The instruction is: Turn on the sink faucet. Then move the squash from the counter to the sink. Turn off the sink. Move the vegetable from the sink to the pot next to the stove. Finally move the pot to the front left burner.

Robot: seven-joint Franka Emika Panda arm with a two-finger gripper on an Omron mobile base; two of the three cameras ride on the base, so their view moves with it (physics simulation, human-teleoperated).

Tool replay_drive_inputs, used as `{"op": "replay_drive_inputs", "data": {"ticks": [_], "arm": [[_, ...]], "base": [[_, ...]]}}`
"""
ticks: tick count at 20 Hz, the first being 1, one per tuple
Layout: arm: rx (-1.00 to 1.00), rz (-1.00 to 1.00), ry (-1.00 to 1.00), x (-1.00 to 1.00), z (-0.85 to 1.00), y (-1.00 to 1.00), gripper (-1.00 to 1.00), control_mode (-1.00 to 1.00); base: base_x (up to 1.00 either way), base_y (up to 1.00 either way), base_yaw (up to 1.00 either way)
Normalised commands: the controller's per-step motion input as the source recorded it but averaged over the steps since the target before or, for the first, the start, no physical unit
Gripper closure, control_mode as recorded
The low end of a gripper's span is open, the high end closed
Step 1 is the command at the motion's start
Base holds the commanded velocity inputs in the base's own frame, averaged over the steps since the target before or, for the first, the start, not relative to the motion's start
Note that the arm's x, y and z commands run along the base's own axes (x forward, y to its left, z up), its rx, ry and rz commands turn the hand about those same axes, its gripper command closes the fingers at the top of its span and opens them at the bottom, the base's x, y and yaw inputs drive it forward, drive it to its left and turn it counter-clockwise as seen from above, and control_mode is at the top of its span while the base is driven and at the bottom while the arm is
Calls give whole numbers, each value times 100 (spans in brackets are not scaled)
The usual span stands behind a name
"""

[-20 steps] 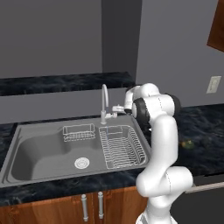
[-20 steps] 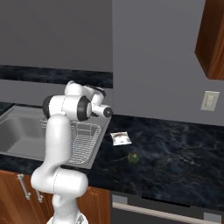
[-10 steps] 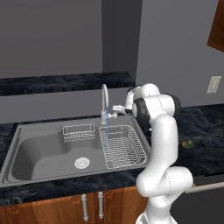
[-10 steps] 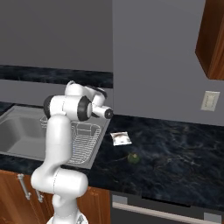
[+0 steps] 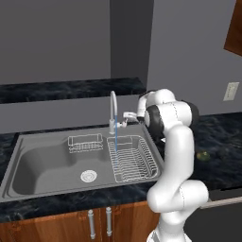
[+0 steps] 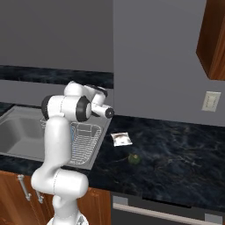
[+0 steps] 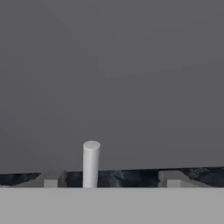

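Observation:
The sink faucet (image 5: 113, 109) stands behind the sink (image 5: 28, 160), and a thin blue stream of water (image 5: 116, 142) falls from its spout. My gripper (image 5: 127, 115) is at the faucet's base, on its right. In the hand view the gripper (image 7: 110, 179) is open, and the white lever handle (image 7: 91, 162) stands between the fingertips (image 7: 51, 179), nearer the left one and touching neither. The squash (image 6: 134, 159) lies on the black counter (image 6: 176, 154) to the right of the sink, also seen as the small dark ball (image 5: 203, 155) beyond my arm. The pot and stove are out of view.
A wire dish rack (image 5: 134, 159) fills the sink's right side, and a small wire basket (image 5: 85, 142) hangs at its back. A white packet (image 6: 121, 139) lies on the counter near the squash. The grey wall rises close behind the faucet.
Water has started running from the spout and now reaches the dish rack. The arm has hardly moved beside the faucet.

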Motion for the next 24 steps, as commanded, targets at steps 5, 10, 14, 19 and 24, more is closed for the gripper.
{"op": "replay_drive_inputs", "data": {"ticks": [5, 10, 14, 19, 24], "arm": [[0, -1, 0, -22, 37, -39, -100, -100], [0, -3, -1, -38, 47, -39, -100, -100], [0, -3, -1, -55, 42, -30, -100, -100], [0, -5, -2, -70, 42, -27, -100, -100], [-1, -10, -4, -79, 51, -17, -100, -100]], "base": [[0, 0, 0], [0, 0, 0], [0, 0, 0], [0, 0, 0], [0, 0, 0]]}}
